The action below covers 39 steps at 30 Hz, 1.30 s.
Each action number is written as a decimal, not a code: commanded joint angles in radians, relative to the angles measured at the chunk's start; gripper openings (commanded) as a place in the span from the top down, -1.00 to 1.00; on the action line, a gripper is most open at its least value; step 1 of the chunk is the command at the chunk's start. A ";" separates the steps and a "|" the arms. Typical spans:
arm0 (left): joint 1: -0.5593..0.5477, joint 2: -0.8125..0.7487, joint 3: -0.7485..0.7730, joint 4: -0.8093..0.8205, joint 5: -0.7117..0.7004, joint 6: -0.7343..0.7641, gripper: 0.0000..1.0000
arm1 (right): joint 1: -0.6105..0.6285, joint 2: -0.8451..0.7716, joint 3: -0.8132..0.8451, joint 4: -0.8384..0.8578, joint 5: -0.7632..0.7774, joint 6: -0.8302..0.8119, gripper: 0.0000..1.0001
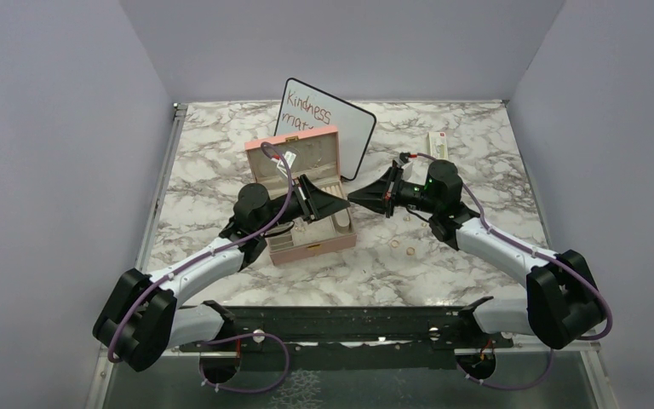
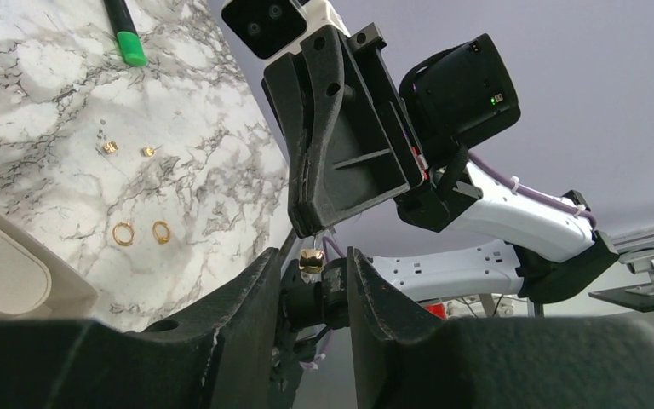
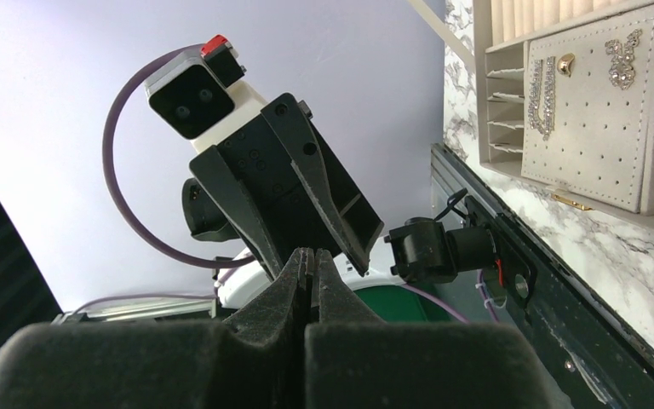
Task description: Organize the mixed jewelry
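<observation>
robot lab booth: plain walls (image 1: 51, 128) enclosing a marble table (image 1: 485, 153).

Right end effector (image 3: 312, 277) pressed closed, left end effector (image 3: 325, 256) opposite, jewelry box (image 3: 596, 145) top-right

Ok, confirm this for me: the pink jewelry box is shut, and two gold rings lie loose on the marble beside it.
Wrong on one point: the pink jewelry box is open, its lid standing up, as the top external view shows. The two gold rings do lie loose on the marble beside it.

Whiteboard (image 1: 351, 136) behind open pink box (image 1: 317, 247)
</observation>
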 commanded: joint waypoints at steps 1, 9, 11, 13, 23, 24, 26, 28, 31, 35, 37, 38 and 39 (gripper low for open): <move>-0.005 0.000 0.017 0.054 0.021 0.012 0.34 | -0.004 0.005 -0.010 0.035 -0.034 0.002 0.99; -0.005 0.005 0.016 0.058 0.030 0.014 0.43 | -0.004 0.004 -0.008 0.034 -0.031 -0.009 0.99; -0.005 0.006 0.016 0.058 0.031 0.014 0.48 | -0.004 0.002 -0.008 0.033 -0.030 -0.012 0.99; -0.005 0.008 0.016 0.058 0.030 0.015 0.54 | -0.004 0.001 -0.008 0.029 -0.028 -0.012 0.99; -0.006 -0.004 0.003 0.058 -0.003 0.026 0.64 | -0.004 -0.023 -0.009 0.004 0.011 -0.046 0.99; -0.005 -0.004 0.002 0.058 -0.002 0.026 0.64 | -0.004 -0.027 -0.009 0.001 0.018 -0.051 0.99; -0.004 0.002 0.001 0.058 0.001 0.024 0.64 | -0.004 -0.032 -0.003 -0.002 0.026 -0.059 0.98; -0.005 0.007 0.003 0.058 0.001 0.020 0.65 | -0.004 -0.032 0.001 -0.007 0.029 -0.064 0.96; -0.005 0.002 0.002 0.056 -0.004 0.023 0.68 | -0.004 -0.029 0.001 -0.008 0.032 -0.063 0.95; -0.004 -0.007 0.000 0.048 -0.017 0.023 0.76 | -0.004 -0.030 -0.004 -0.007 0.032 -0.060 0.95; -0.003 -0.007 -0.002 0.046 -0.020 0.022 0.80 | -0.004 -0.032 -0.005 -0.007 0.032 -0.059 0.95; -0.004 -0.006 -0.003 0.046 -0.021 0.023 0.83 | -0.004 -0.032 -0.006 -0.008 0.032 -0.060 0.95; -0.004 -0.006 -0.003 0.044 -0.021 0.022 0.87 | -0.004 -0.032 -0.005 -0.009 0.032 -0.060 0.94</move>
